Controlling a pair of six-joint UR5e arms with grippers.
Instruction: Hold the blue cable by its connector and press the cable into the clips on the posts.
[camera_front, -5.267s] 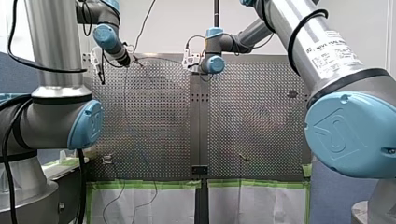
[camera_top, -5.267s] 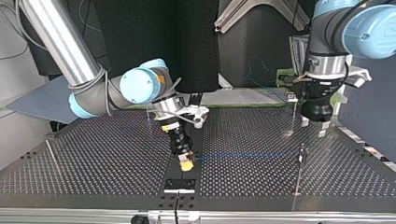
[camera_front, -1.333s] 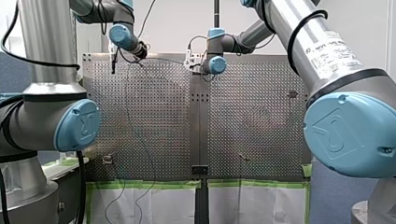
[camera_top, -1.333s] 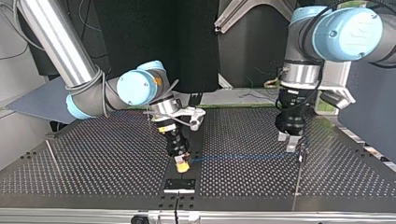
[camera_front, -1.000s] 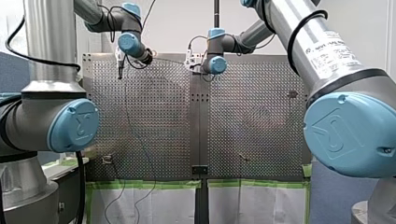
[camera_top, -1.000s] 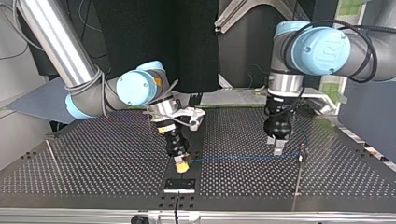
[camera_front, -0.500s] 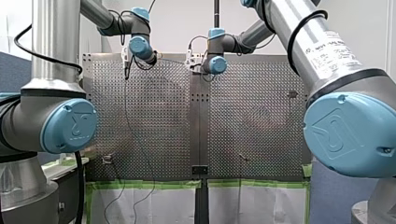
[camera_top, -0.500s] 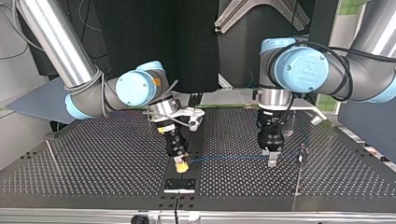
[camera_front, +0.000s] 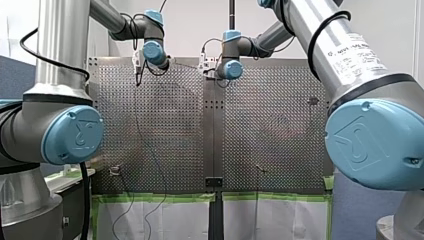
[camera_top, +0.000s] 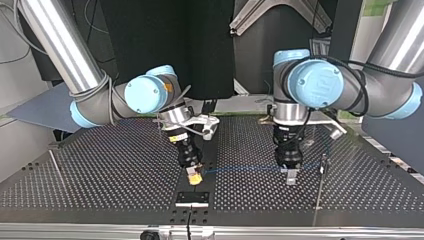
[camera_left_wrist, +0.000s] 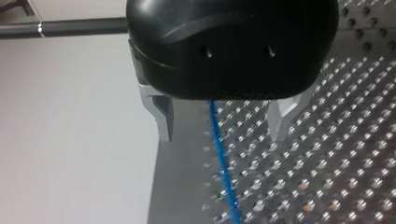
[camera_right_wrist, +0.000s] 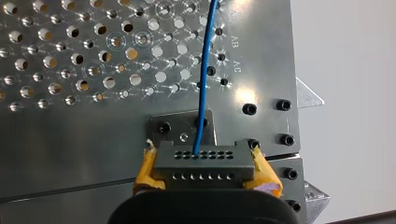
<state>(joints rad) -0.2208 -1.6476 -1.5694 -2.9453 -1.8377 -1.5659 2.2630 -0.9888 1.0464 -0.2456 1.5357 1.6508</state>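
Right fingers (camera_right_wrist: 144, 175): 2 yellow pads clamped on the connector (camera_right_wrist: 201, 163).
Left fingers (camera_left_wrist: 163, 116): wide, straddling the blue cable (camera_left_wrist: 218, 149) in front of the upright board.

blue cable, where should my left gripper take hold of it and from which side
I'd grip the straight free stretch of the blue cable, not the connector, which my right gripper holds. Come from the front: the cable runs straight just in front of the upright board, and my left gripper points at it with jaws open on either side.
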